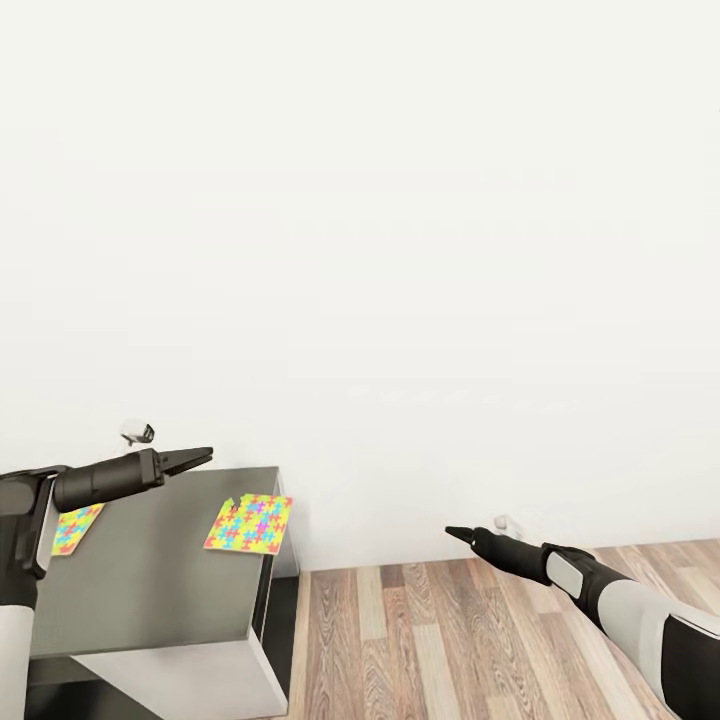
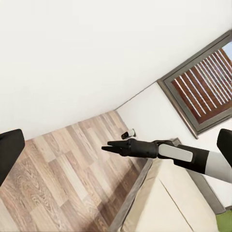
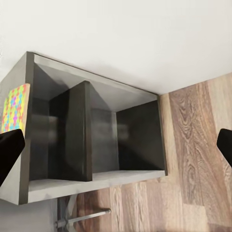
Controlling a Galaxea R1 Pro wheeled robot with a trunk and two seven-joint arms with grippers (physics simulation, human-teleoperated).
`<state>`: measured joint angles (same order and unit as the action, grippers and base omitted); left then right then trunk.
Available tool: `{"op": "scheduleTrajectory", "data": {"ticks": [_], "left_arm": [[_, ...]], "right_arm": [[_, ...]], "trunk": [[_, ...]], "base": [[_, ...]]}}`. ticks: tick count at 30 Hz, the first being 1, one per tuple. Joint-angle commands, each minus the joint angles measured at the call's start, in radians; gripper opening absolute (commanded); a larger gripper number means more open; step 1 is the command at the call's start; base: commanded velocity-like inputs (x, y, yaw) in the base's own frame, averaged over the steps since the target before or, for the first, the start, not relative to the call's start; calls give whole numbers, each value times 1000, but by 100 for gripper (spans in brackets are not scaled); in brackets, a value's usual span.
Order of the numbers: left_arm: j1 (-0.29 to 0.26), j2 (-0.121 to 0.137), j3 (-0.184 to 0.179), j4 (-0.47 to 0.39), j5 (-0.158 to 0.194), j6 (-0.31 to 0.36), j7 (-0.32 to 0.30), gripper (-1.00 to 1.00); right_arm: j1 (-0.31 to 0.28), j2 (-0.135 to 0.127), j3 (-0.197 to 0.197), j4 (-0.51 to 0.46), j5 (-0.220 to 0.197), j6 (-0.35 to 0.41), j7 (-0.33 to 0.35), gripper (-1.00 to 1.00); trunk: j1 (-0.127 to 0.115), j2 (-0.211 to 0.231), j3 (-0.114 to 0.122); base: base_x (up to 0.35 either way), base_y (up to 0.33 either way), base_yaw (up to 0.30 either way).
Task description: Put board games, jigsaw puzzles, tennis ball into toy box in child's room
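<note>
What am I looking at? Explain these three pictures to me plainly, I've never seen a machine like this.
This is a simulated wheeled robot with two arms, each ending in a pincer. The big picture comes from a camera on its head: the left pincer reaches over a dark grey side unit, the right pincer hangs over the wooden floor. The other two pictures come from cameras by each wrist. Two bright jigsaw puzzles lie flat on the unit, one near its corner, one partly behind the left arm. Both pincers are empty, and the wrist views show their fingers spread apart.
</note>
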<state>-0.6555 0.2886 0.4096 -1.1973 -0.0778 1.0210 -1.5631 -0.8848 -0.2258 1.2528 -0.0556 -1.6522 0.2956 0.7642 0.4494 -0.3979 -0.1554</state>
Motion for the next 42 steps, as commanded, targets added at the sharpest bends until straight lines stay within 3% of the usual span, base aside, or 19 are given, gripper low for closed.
{"op": "scheduleTrajectory", "data": {"ticks": [1, 14, 29, 42], "left_arm": [[-1, -1, 1, -1, -8, 10, -8, 100], [0, -1, 1, -1, -5, 10, -8, 100], [0, -2, 1, 1, -5, 10, -8, 100], [0, -2, 1, 1, -5, 10, -8, 100]], "right_arm": [[-1, 0, 6, -1, -11, 8, 1, 100], [-1, 37, 7, 0, -10, 19, -3, 100], [-2, 45, 4, 0, -14, 36, -20, 100], [-2, 47, -64, 0, -15, 68, -37, 100]], "trunk": [[1, -2, -2], [1, -2, 0], [1, -2, 0], [1, -2, 0]], "base": [[0, 0, 0], [0, 0, 0], [0, 0, 0], [0, 0, 0]]}}
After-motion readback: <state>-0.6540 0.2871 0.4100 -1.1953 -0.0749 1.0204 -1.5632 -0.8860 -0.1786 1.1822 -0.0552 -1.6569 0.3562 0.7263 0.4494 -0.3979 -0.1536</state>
